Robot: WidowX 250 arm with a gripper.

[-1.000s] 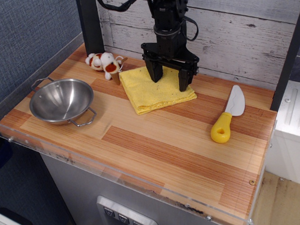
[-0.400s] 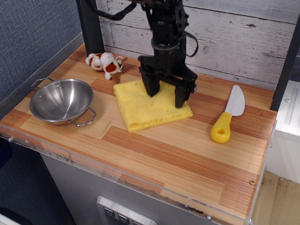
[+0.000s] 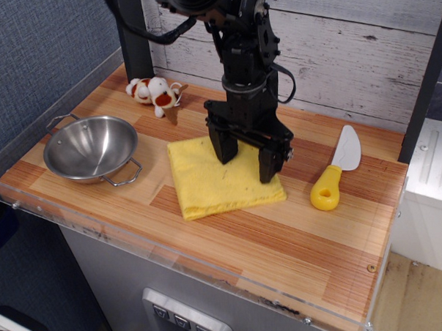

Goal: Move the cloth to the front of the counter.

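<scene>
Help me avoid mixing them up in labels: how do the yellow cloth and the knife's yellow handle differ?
The cloth is a soft, flat, folded square under the gripper; the knife handle is hard, smooth and rounded, with a hole. The cloth is far wider. The cloth lies mid-counter, the knife to its right, untouched. Both are bright yellow.

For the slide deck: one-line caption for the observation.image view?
Open gripper pressed on the yellow cloth mid-counter, steel bowl left, knife right, toy dog behind.
</scene>
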